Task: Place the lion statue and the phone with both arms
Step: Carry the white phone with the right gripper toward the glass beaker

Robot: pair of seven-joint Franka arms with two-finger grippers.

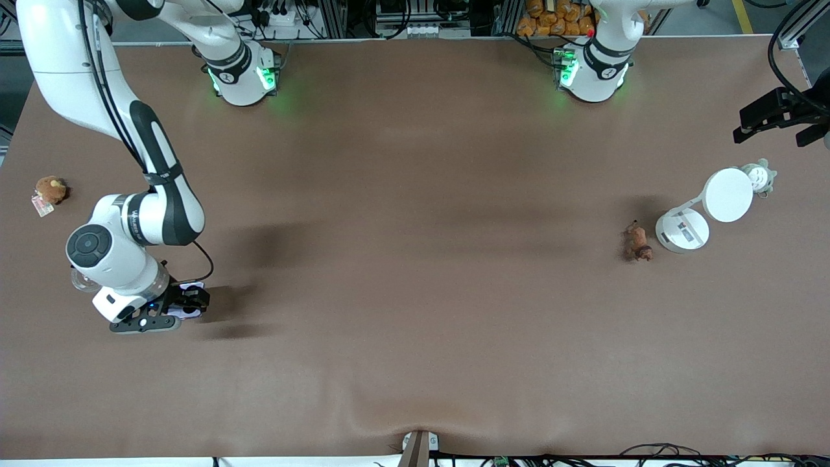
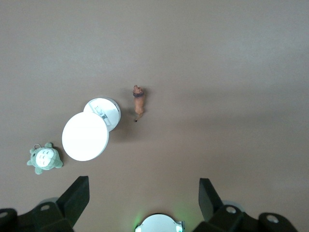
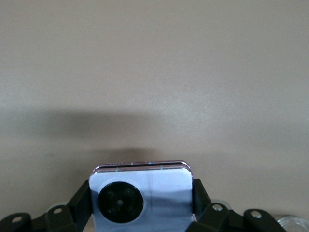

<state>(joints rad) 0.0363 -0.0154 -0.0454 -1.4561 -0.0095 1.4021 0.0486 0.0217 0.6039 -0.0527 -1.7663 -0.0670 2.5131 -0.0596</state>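
Observation:
The lion statue (image 1: 639, 242), a tiny reddish-brown figurine, lies on the table toward the left arm's end, beside a white stand; the left wrist view shows the lion statue (image 2: 139, 100) too. High over that end of the table, my left gripper (image 1: 746, 126) is open and empty, as the left gripper (image 2: 144, 193) also shows from the wrist. My right gripper (image 1: 191, 301) is low over the table at the right arm's end, shut on the pale lilac phone (image 1: 185, 312). In the right wrist view the phone (image 3: 159, 193) sits between the right gripper (image 3: 142, 205) fingers, its black camera circle showing.
A white stand (image 1: 681, 230) with a round white disc (image 1: 727, 194) stands next to the lion. A grey-white plush (image 1: 760, 177) lies just past the disc. A brown plush with a tag (image 1: 50, 190) lies at the right arm's end.

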